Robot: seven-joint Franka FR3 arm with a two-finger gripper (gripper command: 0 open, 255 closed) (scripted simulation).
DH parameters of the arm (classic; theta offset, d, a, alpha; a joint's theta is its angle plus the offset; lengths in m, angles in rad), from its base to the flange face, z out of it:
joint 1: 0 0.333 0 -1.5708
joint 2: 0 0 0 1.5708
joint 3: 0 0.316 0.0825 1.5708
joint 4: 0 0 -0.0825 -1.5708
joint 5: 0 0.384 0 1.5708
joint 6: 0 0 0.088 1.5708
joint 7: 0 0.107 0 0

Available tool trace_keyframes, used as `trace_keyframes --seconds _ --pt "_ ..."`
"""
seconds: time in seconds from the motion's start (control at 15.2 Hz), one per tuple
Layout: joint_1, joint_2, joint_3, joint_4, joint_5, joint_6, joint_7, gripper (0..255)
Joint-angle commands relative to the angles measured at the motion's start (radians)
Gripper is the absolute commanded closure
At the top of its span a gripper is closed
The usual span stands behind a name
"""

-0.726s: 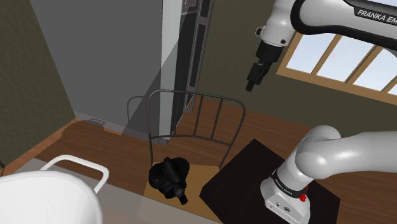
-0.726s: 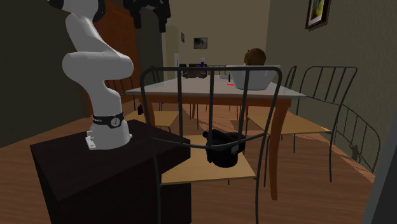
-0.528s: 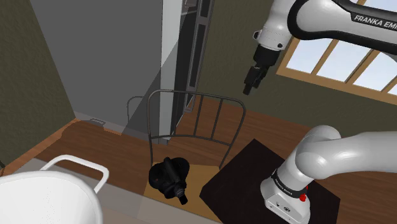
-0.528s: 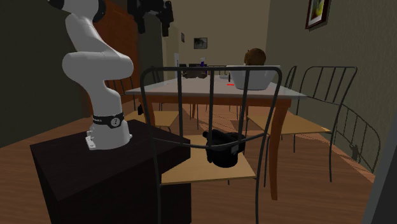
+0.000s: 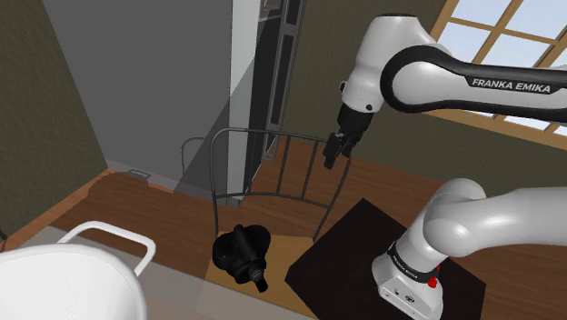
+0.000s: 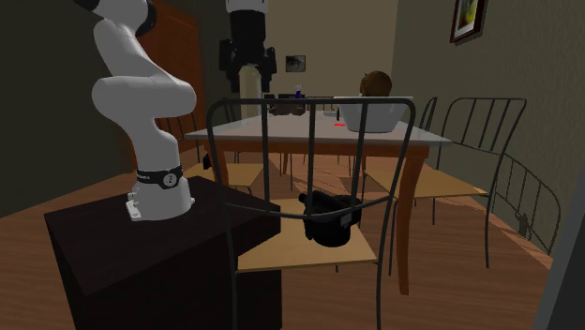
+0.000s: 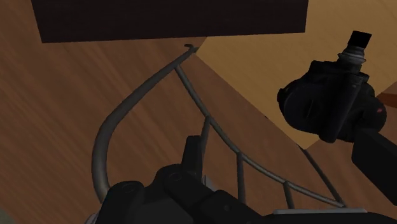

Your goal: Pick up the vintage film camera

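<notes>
The vintage film camera (image 5: 241, 255) is black, with its lens barrel sticking out, and it lies on the wooden seat of a wire-backed chair (image 5: 275, 136). In the second exterior view the camera (image 6: 329, 217) sits behind the chair's back bars (image 6: 309, 105). My gripper (image 5: 333, 151) hangs high over the chair's top rail, well above the camera and off to one side of it. Its fingers (image 6: 228, 77) stand apart with nothing between them, so the gripper (image 6: 247, 75) is open. From the wrist, the camera (image 7: 331, 98) lies beyond the curved chair rail (image 7: 143, 95).
My dark stand (image 5: 363, 259) sits right beside the chair seat. A white rounded tub (image 5: 64, 282) fills the shoulder view's lower left. Behind the chair stands a dining table (image 6: 375, 136) carrying a white bowl (image 6: 375, 114), with more wire chairs (image 6: 483, 150) around it.
The arm has swung down and toward the shoulder view's left, bringing the gripper a little lower, still well above the chair's top rail. The camera has not moved.
</notes>
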Motion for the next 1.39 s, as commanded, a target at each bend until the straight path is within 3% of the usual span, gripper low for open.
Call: trace_keyframes --seconds 0.0,0.53,0.86,1.12,1.32 --pt "0.01 0.011 0.042 -0.046 0.03 0.06 0.044 0" --pt "0.041 0.169 0.238 -0.134 0.141 0.313 0.228 0" --pt "0.024 0.343 0.378 -0.136 0.17 0.496 0.358 0" --pt "-0.029 0.523 0.502 -0.11 0.126 0.648 0.494 0" --pt "-0.102 0.687 0.603 -0.076 0.002 0.761 0.652 0"
